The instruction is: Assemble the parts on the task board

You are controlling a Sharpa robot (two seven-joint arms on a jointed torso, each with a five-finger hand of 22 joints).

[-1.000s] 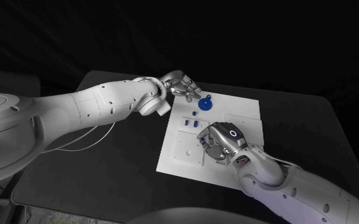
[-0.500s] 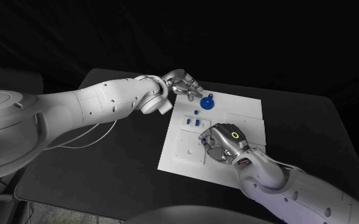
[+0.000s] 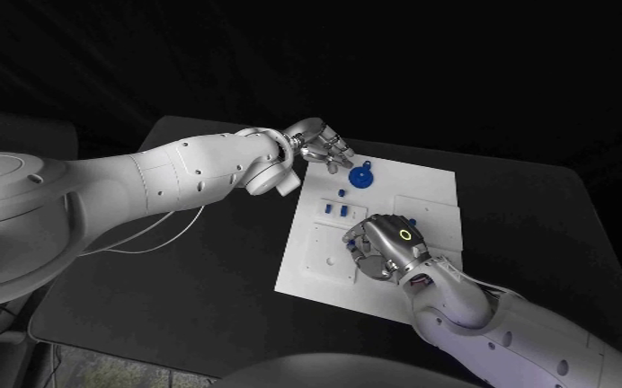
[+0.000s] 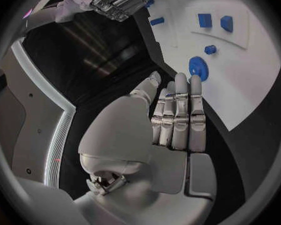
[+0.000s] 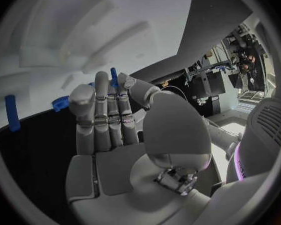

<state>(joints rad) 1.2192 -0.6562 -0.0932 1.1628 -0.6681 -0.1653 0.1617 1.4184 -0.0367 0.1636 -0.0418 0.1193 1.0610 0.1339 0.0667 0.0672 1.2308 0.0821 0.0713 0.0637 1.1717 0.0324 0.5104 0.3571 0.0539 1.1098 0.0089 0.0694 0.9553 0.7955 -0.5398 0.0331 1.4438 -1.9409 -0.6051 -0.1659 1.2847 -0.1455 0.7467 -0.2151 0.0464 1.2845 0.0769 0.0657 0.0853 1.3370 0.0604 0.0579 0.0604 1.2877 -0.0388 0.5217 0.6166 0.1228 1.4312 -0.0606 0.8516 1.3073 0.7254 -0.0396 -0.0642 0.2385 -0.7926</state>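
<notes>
Left hand (image 3: 320, 148) reaches over the board's (image 3: 428, 199) far left corner, fingers straight and together, holding nothing, just beside the blue gear (image 3: 359, 177). Right hand (image 3: 385, 244) hovers palm-down over the board's near middle, fingers curled toward the thumb, holding a small blue piece. Board lies on the desk (image 3: 194, 280).

A black desk (image 3: 194, 262) with rounded corners stands against a dark backdrop; a thin white cable (image 3: 155, 237) loops across its surface near the left side.
</notes>
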